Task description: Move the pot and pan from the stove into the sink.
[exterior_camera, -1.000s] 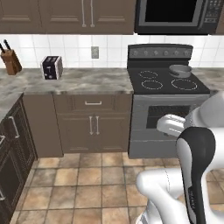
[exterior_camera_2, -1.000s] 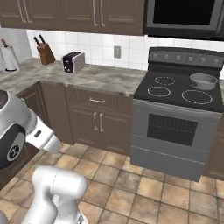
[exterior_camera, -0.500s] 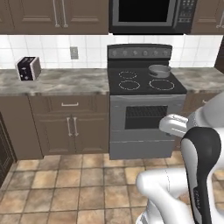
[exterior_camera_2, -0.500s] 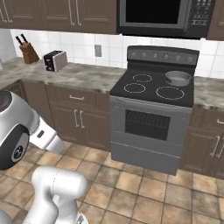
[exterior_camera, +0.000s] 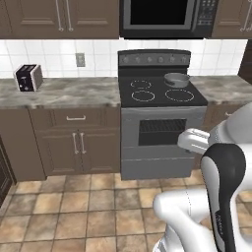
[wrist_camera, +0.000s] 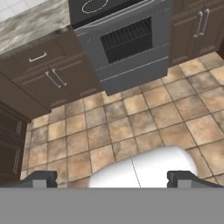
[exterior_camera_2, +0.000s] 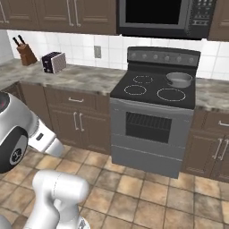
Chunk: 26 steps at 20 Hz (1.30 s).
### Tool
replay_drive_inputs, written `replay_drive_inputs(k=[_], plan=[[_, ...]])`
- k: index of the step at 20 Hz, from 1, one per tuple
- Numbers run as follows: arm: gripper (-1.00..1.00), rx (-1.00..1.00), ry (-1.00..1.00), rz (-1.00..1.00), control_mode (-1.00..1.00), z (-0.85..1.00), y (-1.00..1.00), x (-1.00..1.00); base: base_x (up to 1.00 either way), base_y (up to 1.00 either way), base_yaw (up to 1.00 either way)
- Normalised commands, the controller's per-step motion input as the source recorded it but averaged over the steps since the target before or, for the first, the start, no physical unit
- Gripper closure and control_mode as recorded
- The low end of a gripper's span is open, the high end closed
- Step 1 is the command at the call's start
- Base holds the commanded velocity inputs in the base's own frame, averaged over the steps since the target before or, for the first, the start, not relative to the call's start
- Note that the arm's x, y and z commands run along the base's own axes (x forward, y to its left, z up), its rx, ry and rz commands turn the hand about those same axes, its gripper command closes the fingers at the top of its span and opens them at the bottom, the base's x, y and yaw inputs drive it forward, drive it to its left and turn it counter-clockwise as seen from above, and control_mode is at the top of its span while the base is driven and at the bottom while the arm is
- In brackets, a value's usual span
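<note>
The stove [exterior_camera: 160, 93] stands across the tiled floor [wrist_camera: 144, 118] with the pot [exterior_camera: 176, 78] on its back right burner, so this looks like the approach step, and the empty gripper [wrist_camera: 111, 179], fingers spread wide, must next reach that pot.

Stove [exterior_camera: 160, 96] top mostly bare: three burner rings free, pot [exterior_camera: 176, 78] on back right ring near raised knob panel [exterior_camera: 154, 58]. Microwave [exterior_camera: 162, 17] overhangs stove at frame top, limiting room above. Counter [exterior_camera: 69, 91] left of stove open up to toaster [exterior_camera: 28, 78] at far left. Tiled floor [exterior_camera: 78, 206] before oven front open.
</note>
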Motion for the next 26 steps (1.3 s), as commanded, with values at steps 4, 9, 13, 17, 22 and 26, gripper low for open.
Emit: replay_drive_inputs(k=[4,9,13,17,22,26], plan=[[-1.00,0.00,0.00,0.00,1.00,0.00,0.00,0.00,0.02,-0.03,-0.01],[-1.00,0.00,0.00,0.00,1.00,0.00,0.00,0.00,0.74,0.15,-0.04],[-1.00,0.00,0.00,0.00,1.00,0.00,0.00,0.00,0.95,0.21,-0.05],[-1.00,0.00,0.00,0.00,1.00,0.00,0.00,0.00,0.92,0.20,-0.05],[-1.00,0.00,0.00,0.00,1.00,0.00,0.00,0.00,0.69,0.14,-0.04],[-1.00,0.00,0.00,0.00,1.00,0.00,0.00,0.00,0.58,0.12,-0.04]])
